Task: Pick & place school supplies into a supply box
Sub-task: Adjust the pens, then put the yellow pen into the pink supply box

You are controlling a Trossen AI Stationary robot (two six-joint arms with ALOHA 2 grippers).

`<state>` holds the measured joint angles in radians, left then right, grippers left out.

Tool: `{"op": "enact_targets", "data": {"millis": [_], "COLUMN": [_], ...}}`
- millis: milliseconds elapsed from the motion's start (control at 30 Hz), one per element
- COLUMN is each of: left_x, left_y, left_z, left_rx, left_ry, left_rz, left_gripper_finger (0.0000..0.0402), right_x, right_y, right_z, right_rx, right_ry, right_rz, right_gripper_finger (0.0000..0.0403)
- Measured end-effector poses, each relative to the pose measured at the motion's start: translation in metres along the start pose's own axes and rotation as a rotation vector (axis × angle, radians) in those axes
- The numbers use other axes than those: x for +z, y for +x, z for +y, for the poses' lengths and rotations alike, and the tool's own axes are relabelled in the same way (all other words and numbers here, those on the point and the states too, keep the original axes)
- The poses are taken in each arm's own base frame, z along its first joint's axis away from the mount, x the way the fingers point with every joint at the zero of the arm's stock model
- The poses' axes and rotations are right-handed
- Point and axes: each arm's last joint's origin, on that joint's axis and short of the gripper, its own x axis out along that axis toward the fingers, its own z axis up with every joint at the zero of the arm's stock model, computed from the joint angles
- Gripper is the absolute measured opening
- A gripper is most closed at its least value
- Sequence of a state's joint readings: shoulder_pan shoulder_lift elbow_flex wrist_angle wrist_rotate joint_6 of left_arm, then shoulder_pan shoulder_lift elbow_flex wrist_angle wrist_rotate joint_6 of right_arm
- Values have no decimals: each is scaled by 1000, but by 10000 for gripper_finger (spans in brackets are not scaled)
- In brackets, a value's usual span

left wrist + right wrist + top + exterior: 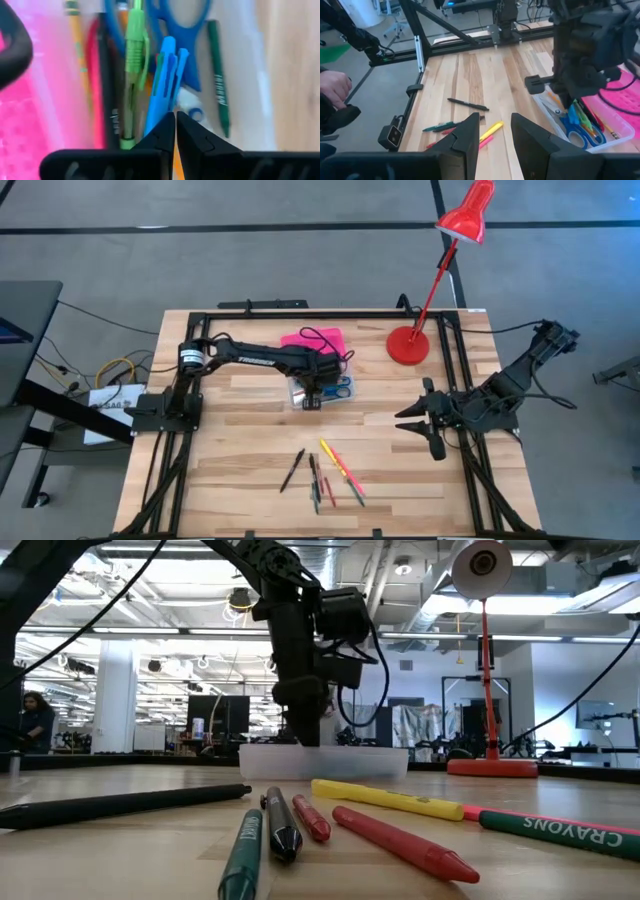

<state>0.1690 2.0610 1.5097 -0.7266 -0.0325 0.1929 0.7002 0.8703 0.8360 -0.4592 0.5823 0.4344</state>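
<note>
The supply box (322,390) is a clear tray with its pink lid (315,340) lying open on the far side. It holds a blue pen (162,85), a green pen (134,60), blue scissors (185,30), a green crayon (219,85), a pencil and a black pen. My left gripper (175,114) is shut and points down into the box (325,762), just above the blue pen. More supplies lie loose near the table's near edge: a black pen (292,470), a yellow and red crayon pair (340,465) and several darker ones (320,490). My right gripper (415,420) waits open at the table's right. My left gripper comes from above, pointing down into the box, with its shut tips over the blue pen's end (156,125). Whether the tips touch the pen I cannot tell. A thin orange strip shows between the fingers farther back; what it is does not show.
A red desk lamp stands on its round base (408,345) at the far right of the table, its arm leaning over the far edge. Black frame rails run along the table's edges. A person's hand (332,87) shows beyond the table. Bare wood lies between the box and the loose supplies.
</note>
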Motion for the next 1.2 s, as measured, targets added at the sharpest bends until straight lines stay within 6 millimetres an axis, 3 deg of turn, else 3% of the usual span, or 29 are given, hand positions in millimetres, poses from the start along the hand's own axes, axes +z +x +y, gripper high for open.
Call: {"op": "enact_targets", "data": {"millis": [700,933,1200], "left_x": [1,6,4], "left_y": [-7,-46,-108], "left_z": [8,-10,-55], "left_rx": [-25,-95,-20], "left_ry": [-137,-182,-237], "left_rz": [-39,-134,-251], "left_gripper_finger": [10,10,10], "right_x": [-3,-5,-8], "right_y": [0,0,0], "right_z": [-2,-3,-4], "right_rx": [-19,-27,-32], "right_ry": [-19,-20,-11], "right_rz": [31,48,71], "right_gripper_finger": [106,106,106]}}
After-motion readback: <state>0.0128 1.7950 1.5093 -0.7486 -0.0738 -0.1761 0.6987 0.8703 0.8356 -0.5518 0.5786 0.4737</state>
